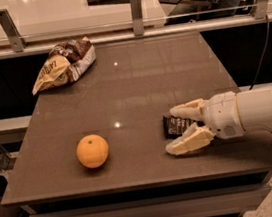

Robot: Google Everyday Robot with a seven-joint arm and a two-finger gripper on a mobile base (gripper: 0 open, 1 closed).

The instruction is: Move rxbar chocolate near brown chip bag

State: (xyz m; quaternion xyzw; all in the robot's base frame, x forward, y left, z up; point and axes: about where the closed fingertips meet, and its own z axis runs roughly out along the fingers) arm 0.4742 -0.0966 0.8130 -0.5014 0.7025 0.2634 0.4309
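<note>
The rxbar chocolate (174, 125), a flat black bar with white lettering, lies on the brown table (138, 85) at the right front. My gripper (175, 129) reaches in from the right with its cream fingers (187, 142) open, one on each side of the bar's right part, which they partly hide. The brown chip bag (63, 64) lies at the table's far left corner, well away from the bar.
An orange (92, 151) sits on the table's front left. A glass barrier with metal posts (135, 5) runs along the table's far edge. The table's front edge lies just below my gripper.
</note>
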